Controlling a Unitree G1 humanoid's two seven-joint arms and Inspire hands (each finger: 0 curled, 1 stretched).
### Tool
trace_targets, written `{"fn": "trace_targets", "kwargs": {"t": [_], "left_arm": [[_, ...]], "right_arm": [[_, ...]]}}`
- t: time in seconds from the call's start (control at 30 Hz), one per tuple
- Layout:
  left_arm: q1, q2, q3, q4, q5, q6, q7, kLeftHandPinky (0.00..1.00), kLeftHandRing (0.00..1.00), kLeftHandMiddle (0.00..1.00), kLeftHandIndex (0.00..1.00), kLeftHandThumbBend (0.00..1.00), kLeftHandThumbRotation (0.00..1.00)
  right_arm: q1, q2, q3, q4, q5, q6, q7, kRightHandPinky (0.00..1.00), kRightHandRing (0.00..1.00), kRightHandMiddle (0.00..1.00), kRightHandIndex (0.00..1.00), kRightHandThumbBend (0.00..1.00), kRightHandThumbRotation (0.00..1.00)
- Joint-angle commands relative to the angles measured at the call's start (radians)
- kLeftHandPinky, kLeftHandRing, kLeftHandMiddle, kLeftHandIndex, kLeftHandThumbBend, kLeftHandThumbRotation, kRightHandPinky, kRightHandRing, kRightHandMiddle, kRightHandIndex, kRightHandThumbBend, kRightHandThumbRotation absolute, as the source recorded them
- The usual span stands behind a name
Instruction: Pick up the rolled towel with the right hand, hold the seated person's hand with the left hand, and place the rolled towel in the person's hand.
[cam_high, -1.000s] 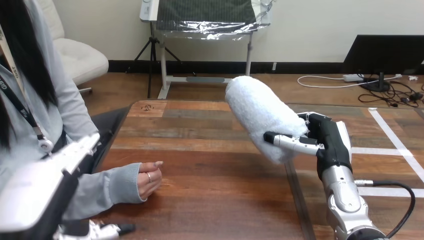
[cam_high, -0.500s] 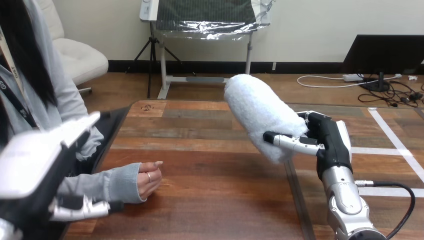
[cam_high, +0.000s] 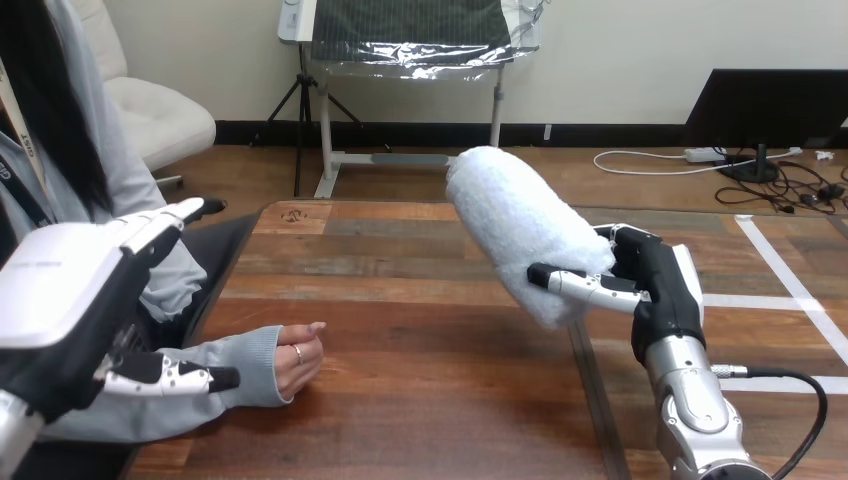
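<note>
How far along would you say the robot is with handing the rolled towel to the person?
Done: the right hand is curled round the rolled towel, held up off the table. In hand: the left hand is open beside the person's sleeve, not gripping anything. Left: take hold of the person's hand, which rests loosely closed on the table, then put the towel into it.

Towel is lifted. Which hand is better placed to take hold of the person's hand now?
Left. The left hand hovers open close beside the person's hand, which rests on the table. The right hand is farther off and occupied, its fingers curled round the rolled towel.
</note>
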Motion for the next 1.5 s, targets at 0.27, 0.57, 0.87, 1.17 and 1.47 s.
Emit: {"fn": "trace_targets", "kwargs": {"t": [0.27,0.57,0.87,1.17,1.47], "left_arm": [[-0.148,0.089,-0.088,0.149,-0.005,0.016,-0.028,0.8,0.84,0.86,0.86,1.0,0.21],[-0.221,0.123,-0.15,0.264,0.009,0.007,-0.026,0.79,0.82,0.84,0.85,1.0,0.21],[-0.289,0.155,-0.216,0.398,0.026,-0.042,0.011,0.78,0.81,0.82,0.82,1.0,0.23],[-0.35,0.184,-0.277,0.526,0.061,-0.092,0.053,0.76,0.79,0.81,0.81,1.0,0.27],[-0.388,0.196,-0.32,0.6,0.062,-0.093,0.046,0.78,0.8,0.82,0.81,1.0,0.3]], "right_arm": [[-0.047,0.004,-0.038,-0.078,0.047,-0.078,0.046,0.34,0.4,0.48,0.47,0.85,0.0],[-0.046,0.01,-0.053,-0.085,0.075,-0.087,0.084,0.34,0.4,0.48,0.47,0.86,0.0],[-0.044,0.019,-0.069,-0.093,0.1,-0.105,0.111,0.33,0.39,0.47,0.46,0.87,0.0],[-0.039,0.025,-0.076,-0.106,0.111,-0.125,0.131,0.33,0.39,0.47,0.46,0.87,0.0],[-0.032,0.034,-0.091,-0.129,0.153,-0.141,0.186,0.34,0.39,0.47,0.46,0.86,0.0]]}}
